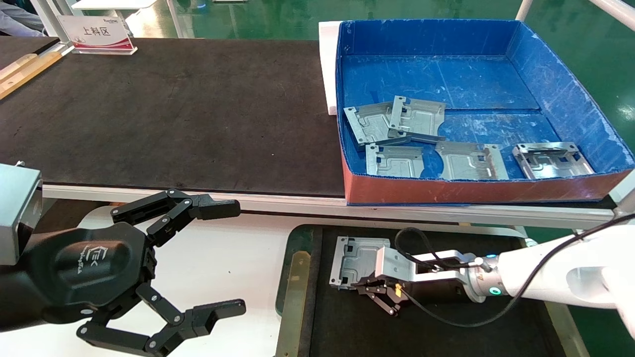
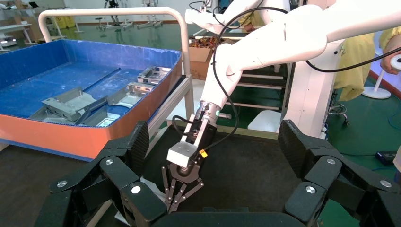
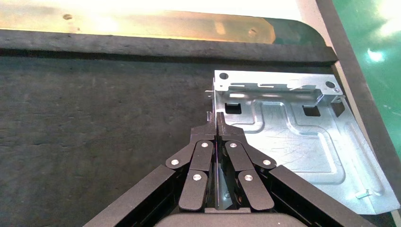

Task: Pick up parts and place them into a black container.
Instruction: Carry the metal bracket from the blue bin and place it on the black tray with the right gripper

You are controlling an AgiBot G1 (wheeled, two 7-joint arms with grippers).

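One silver-grey part is at the far left corner of the black container, flat and low over its matte floor. My right gripper is shut on that part's near edge; in the right wrist view the fingertips pinch the bent edge of the plate. Whether the plate rests on the floor I cannot tell. Several more parts lie in the blue box. My left gripper is open and empty, parked at the lower left, and it also shows in its own wrist view.
The blue walled box with a reddish front stands on the dark belt surface beyond the container. A brass strip runs along the container's left side. A white table surface lies between my left gripper and the container.
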